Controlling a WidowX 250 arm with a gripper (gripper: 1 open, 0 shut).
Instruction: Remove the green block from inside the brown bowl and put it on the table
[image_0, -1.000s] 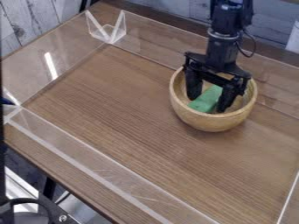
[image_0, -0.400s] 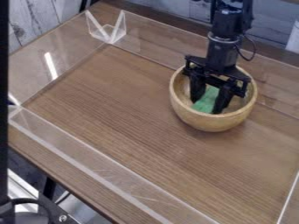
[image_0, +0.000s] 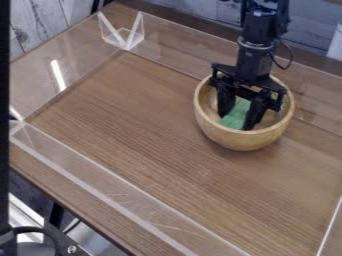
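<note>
Gripper (image_0: 246, 108) clamped on the green block (image_0: 238, 118) inside the brown bowl (image_0: 243, 132); a straight vertical lift should clear the rim before moving over the counter (image_0: 134, 130).

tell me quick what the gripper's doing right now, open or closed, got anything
Gripper: closed on the green block, down inside the brown bowl; the block has not been lifted out.
</note>
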